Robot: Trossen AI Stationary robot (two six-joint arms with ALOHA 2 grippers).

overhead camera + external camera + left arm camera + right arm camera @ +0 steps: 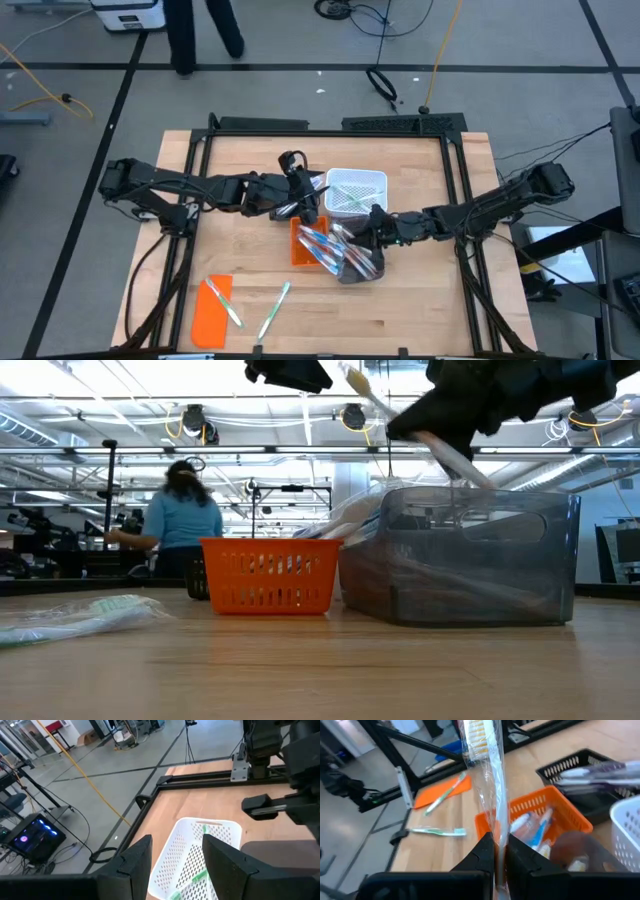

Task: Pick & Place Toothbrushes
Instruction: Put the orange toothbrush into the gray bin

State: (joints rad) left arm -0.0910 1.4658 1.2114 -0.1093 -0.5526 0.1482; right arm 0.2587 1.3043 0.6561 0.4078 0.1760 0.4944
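My right gripper (pixel 497 860) is shut on a clear-wrapped toothbrush (pixel 492 780) with a white handle. It hangs over the orange basket (pixel 300 250) and the dark bin (pixel 362 265). My left gripper (pixel 175 845) stands open above the white basket (pixel 200 855), where green toothbrushes (pixel 197 877) lie. The orange basket holds several blue toothbrushes (pixel 535 827). One toothbrush (pixel 225 303) lies on the flat orange lid (pixel 210 315), another (pixel 273 310) on the table beside it. My right gripper pinches the toothbrush's handle (pixel 496 827) between its two fingers, through the clear wrapper. The brush runs on past the fingertips, in line with the fingers, with its bristle head (pixel 476 735) at the free end. It is lifted clear, slanting above the bins (pixel 440 445).
The white basket (pixel 355 190), the orange basket (pixel 268 575) and the dark bin (pixel 460 555) stand close together mid-table. A black frame (pixel 330 125) runs along the table's edges. The near part of the table holds only the lid and loose brushes. A person (pixel 180 520) stands in the room beyond.
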